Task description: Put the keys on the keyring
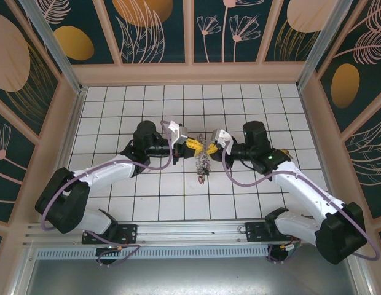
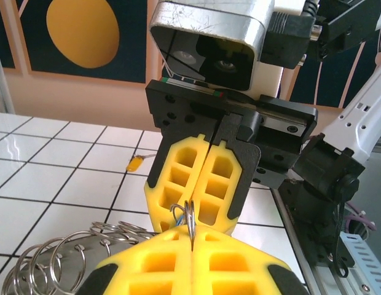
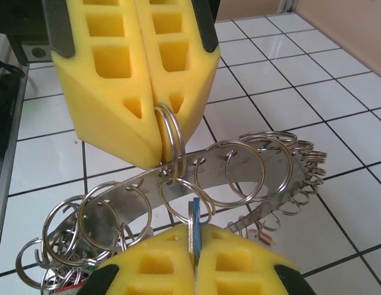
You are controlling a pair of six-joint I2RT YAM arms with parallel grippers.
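The keyring point(image 3: 264, 161), a curved metal band with punched holes, carries many small split rings and hangs between the two grippers; from above it dangles at mid-table point(image 1: 203, 166). My left gripper point(image 2: 193, 247) is shut on one small split ring point(image 2: 190, 216) of it, seen from the right wrist as the yellow fingers point(image 3: 141, 80) pinching that ring point(image 3: 172, 138). My right gripper point(image 3: 193, 249) is shut on a blue-tagged key point(image 3: 194, 218), its tip poking into a neighbouring split ring. Both grippers face each other tip to tip point(image 1: 203, 146), a small gap between them. A yellow-tagged key point(image 2: 136, 163) lies on the tiles.
White tiled floor point(image 1: 147, 110) is ringed by a wooden rim and patterned walls. Several more split rings and tags bunch at the low end of the band point(image 3: 61, 252). The right arm's body point(image 2: 326, 178) stands close behind its fingers.
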